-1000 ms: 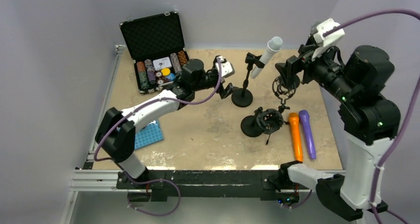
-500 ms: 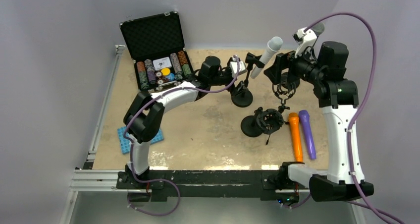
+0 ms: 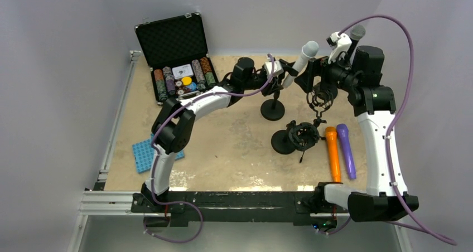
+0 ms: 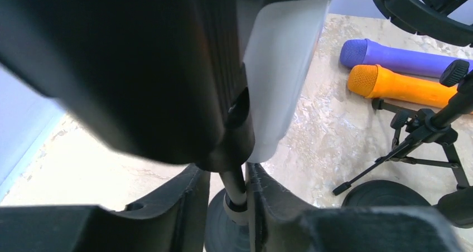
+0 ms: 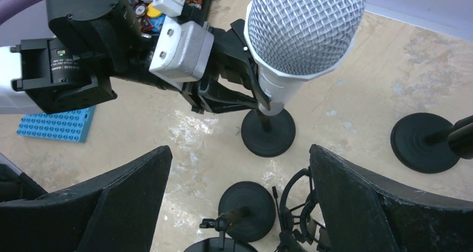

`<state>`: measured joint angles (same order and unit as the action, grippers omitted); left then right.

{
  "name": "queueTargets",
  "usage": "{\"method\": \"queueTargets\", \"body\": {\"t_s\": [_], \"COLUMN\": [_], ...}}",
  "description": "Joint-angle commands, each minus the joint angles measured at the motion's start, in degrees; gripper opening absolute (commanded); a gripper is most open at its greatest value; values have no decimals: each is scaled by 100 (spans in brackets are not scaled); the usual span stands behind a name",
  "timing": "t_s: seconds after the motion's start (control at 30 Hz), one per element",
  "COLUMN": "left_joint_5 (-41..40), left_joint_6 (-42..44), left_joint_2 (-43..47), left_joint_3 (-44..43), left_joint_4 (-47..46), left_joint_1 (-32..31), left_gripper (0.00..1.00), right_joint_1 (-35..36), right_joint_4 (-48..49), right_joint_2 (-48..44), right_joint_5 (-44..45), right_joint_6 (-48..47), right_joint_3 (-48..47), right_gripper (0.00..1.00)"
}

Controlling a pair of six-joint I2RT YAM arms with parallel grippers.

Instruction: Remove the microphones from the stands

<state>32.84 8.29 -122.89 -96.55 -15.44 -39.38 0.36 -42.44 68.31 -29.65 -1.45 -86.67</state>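
Microphone not yet removed; nothing is lifted.
The microphone (image 5: 301, 34) is seen seated in the clip of the stand (image 5: 268, 132) on the tabletop (image 3: 234, 151). The stand's pole is clamped by the left tool (image 4: 223, 179). The right tool (image 5: 239, 151) is held wide apart over the microphone head, untouching. Grasping and lifting out are judged still to be done.

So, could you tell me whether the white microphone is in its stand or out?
In: the white microphone sits tilted atop its stand, and the open right claw is not gripping it.
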Motion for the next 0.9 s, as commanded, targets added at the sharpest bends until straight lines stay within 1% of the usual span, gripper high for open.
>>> {"method": "queueTargets", "body": {"t_s": [0.0, 0.03, 0.1, 0.2, 0.23, 0.37, 0.43, 0.5, 0.63, 0.73, 0.87], "left_joint_5": [127, 112, 73, 38, 31, 116, 155, 197, 289, 389, 500], "left_joint_6": [-44, -30, -8, 22, 23, -48, -121, -174, -327, -406, -495], "left_joint_2": [-5, 10, 57, 141, 174, 384, 596, 928, 1430, 1761, 2345], "left_joint_3": [-181, -137, -66, 7, 32, 201, 397, 653, 1120, 1492, 2305], "left_joint_4": [-62, -63, -73, -73, -81, -82, -111, -174, -236, -183, -258], "left_joint_1": [40, 36, 35, 41, 44, 52, 68, 91, 148, 171, 169], "left_gripper": [23, 17, 8, 3, 0, 0, 0, 0, 0, 0, 0], "right_joint_1": [-18, -95, -207, -221, -221, -221, -214, -173, 247, 401, 589], "right_joint_4": [408, 469, 763, 1430, 1678, 2438, 2586, 2664, 2041, 1943, 1827], "right_joint_2": [250, 310, 374, 336, 324, 425, 491, 503, 477, 338, 112], "right_joint_5": [-105, -165, -264, -356, -418, -691, -1047, -1572, -1670, -1709, -1764], "right_joint_6": [18, 83, 333, 399, 393, 403, 402, 372, -205, -137, -123], "right_joint_3": [74, 118, 286, 600, 711, 914, 831, 737, 520, 656, 889], "right_gripper": [99, 98, 98, 98, 98, 98, 97, 99, 99, 99, 99]}}
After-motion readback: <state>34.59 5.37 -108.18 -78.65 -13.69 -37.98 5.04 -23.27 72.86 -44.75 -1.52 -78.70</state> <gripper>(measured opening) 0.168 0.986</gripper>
